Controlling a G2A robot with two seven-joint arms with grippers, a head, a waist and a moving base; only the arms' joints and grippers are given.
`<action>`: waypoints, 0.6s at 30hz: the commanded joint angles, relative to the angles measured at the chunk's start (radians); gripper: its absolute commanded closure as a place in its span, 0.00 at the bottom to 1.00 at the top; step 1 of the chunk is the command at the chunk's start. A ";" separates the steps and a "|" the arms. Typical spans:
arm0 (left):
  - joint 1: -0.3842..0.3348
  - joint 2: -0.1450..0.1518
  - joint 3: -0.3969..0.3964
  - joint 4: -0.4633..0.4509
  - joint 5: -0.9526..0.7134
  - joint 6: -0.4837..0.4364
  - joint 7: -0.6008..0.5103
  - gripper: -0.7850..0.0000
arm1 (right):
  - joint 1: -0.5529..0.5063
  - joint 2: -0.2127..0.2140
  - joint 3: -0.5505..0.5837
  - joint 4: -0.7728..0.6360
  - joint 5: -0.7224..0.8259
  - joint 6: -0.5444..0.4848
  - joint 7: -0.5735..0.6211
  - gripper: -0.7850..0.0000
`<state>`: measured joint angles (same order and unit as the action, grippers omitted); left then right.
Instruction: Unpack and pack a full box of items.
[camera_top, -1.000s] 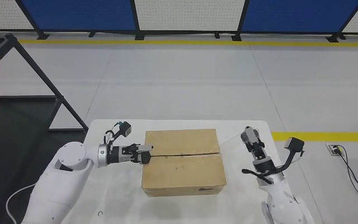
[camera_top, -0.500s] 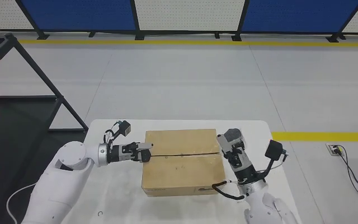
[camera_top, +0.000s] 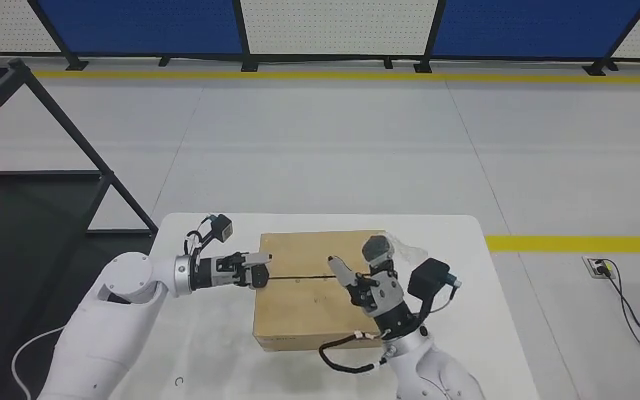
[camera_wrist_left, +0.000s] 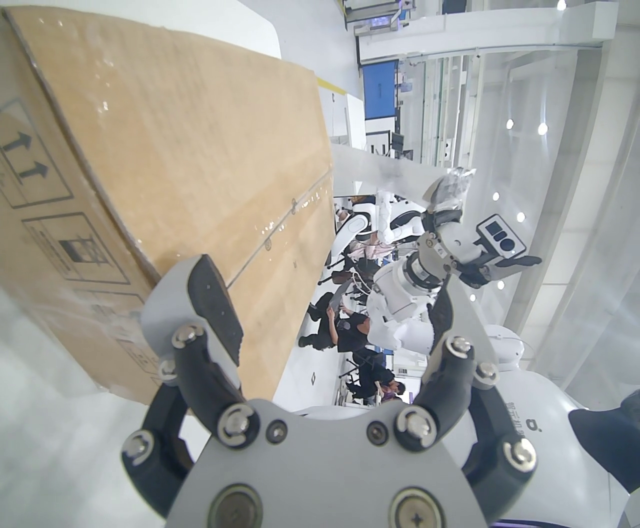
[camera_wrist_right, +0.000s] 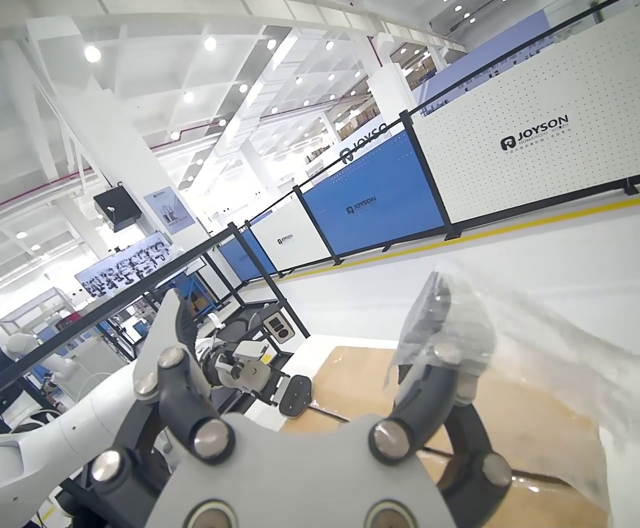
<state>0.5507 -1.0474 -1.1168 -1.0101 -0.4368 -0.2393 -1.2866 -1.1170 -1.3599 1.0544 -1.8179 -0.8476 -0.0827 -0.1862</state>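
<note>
A closed cardboard box (camera_top: 320, 300) sits in the middle of the white table (camera_top: 200, 230), with a taped seam running across its top. My left gripper (camera_top: 262, 272) is open at the box's left edge, level with the seam; in the left wrist view the box (camera_wrist_left: 175, 150) is just beyond the left gripper (camera_wrist_left: 330, 310). My right gripper (camera_top: 358, 268) hovers open above the middle of the box top. A strip of clear film (camera_wrist_right: 445, 310) clings to one of its fingers and trails over the box (camera_wrist_right: 450, 400). Nothing is held between the fingers of the right gripper (camera_wrist_right: 305, 320).
A black metal frame (camera_top: 90, 180) stands off the table's left side. Blue and white partition panels (camera_top: 330, 25) line the far floor. Bare table shows left of the box (camera_top: 210, 340) and to its right (camera_top: 470, 250).
My right arm has swung from the table's right side leftward to above the box top, bringing the clear film with it. The left arm and the box have stayed put.
</note>
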 joint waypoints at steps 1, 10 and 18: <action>0.000 0.000 -0.001 0.003 -0.004 -0.001 -0.002 0.00 | 0.013 -0.006 -0.021 0.017 -0.023 0.017 0.002 0.00; -0.003 0.000 -0.002 0.011 -0.013 -0.009 -0.011 0.00 | 0.059 -0.029 -0.091 0.096 -0.099 0.090 0.026 0.00; -0.004 0.001 -0.003 0.018 -0.021 -0.013 -0.017 0.00 | 0.100 -0.054 -0.150 0.166 -0.168 0.169 0.059 0.00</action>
<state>0.5468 -1.0468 -1.1202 -0.9928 -0.4569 -0.2532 -1.3033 -1.0182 -1.4116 0.9079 -1.6564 -1.0125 0.0840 -0.1258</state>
